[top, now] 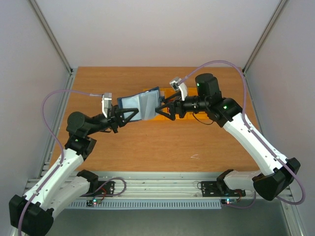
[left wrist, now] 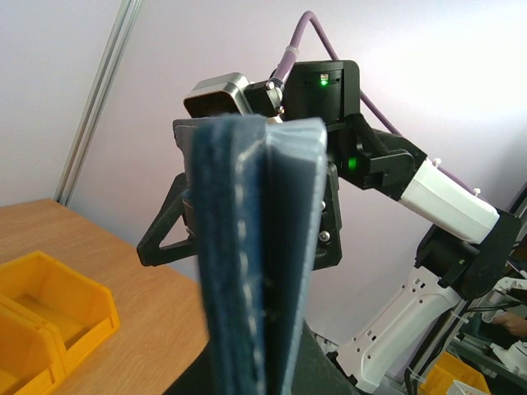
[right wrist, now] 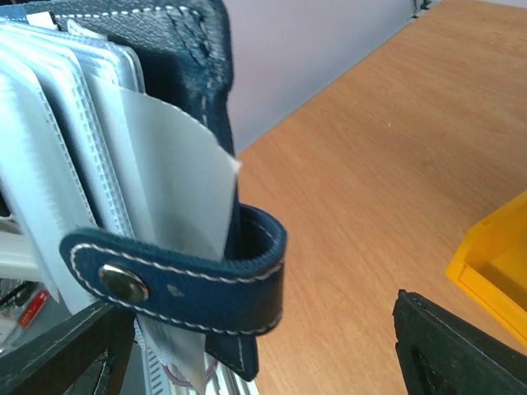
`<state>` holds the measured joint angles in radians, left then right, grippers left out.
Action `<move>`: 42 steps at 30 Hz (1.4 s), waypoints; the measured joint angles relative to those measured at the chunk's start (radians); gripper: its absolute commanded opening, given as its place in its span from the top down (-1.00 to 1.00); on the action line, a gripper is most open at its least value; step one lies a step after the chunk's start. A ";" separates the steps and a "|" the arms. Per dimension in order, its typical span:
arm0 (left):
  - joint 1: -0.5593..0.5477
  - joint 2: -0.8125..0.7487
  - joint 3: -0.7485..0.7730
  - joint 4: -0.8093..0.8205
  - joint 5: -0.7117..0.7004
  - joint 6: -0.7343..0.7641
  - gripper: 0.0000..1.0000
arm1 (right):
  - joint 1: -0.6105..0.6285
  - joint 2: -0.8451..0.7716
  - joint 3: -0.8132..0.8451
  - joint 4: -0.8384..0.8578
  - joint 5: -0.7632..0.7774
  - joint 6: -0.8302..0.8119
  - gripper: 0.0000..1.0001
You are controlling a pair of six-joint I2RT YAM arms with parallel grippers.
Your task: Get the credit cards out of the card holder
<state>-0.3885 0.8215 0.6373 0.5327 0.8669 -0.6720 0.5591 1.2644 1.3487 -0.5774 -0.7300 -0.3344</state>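
Note:
The card holder [top: 141, 105] hangs above the table, a dark navy wallet with pale sleeves. My left gripper [top: 123, 116] is shut on its left end. In the left wrist view the card holder [left wrist: 247, 206] stands edge-on between the jaws of my left gripper [left wrist: 255, 370]. My right gripper [top: 163, 108] is open at the holder's right end. In the right wrist view the snap tab [right wrist: 177, 284] and clear sleeves [right wrist: 74, 164] lie between the spread fingers of my right gripper [right wrist: 255, 354]. No credit cards show clearly; they are hidden in the sleeves.
Orange plastic bins [top: 173, 98] sit on the wooden table [top: 147, 152] behind the right gripper. They also show as bins [left wrist: 41, 321] in the left wrist view and a bin corner [right wrist: 494, 267] in the right wrist view. Grey walls enclose the table.

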 measured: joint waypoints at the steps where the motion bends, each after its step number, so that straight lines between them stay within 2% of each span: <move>1: 0.000 0.000 0.000 0.000 0.000 0.000 1.00 | 0.005 0.005 0.005 0.000 0.002 0.000 -0.73; 8: 0.000 0.000 0.001 0.004 0.000 0.000 0.99 | 0.034 0.039 0.037 0.009 0.037 0.000 -0.78; 16: 0.000 0.004 0.001 0.003 0.000 0.000 0.99 | 0.128 0.095 0.098 0.040 0.006 0.004 -0.82; 21: 0.000 0.004 0.001 0.003 0.000 0.000 0.99 | 0.164 0.111 0.108 0.060 -0.004 0.017 -0.77; 23: 0.000 0.004 0.001 0.001 -0.002 0.000 1.00 | 0.176 0.112 0.111 0.062 -0.001 0.023 -0.58; 27: 0.001 0.003 0.001 0.001 -0.016 0.003 0.97 | 0.193 0.123 0.148 0.055 0.026 0.043 0.15; 30: 0.002 0.003 0.001 0.000 -0.036 0.004 0.94 | 0.193 0.136 0.188 0.039 0.039 0.063 0.59; 33: 0.001 0.003 0.000 -0.002 -0.042 0.005 0.76 | 0.195 0.133 0.191 0.031 0.054 0.071 0.92; 34: 0.001 0.003 0.000 -0.005 -0.043 0.004 0.63 | 0.195 0.131 0.190 0.032 0.059 0.074 0.95; 37: 0.000 0.003 0.000 -0.009 -0.042 0.011 -0.02 | 0.201 0.114 0.177 0.027 0.078 0.075 0.98; 38: 0.000 0.002 0.000 -0.009 -0.042 0.015 -0.17 | 0.204 0.105 0.168 0.021 0.092 0.073 0.98; 42: 0.001 0.001 0.000 -0.015 -0.044 0.022 -0.52 | 0.206 0.063 0.155 -0.038 0.165 0.065 0.98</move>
<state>-0.3874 0.8227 0.6376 0.5179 0.8227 -0.6502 0.7650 1.3277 1.5040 -0.6155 -0.5648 -0.2691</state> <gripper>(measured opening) 0.666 0.092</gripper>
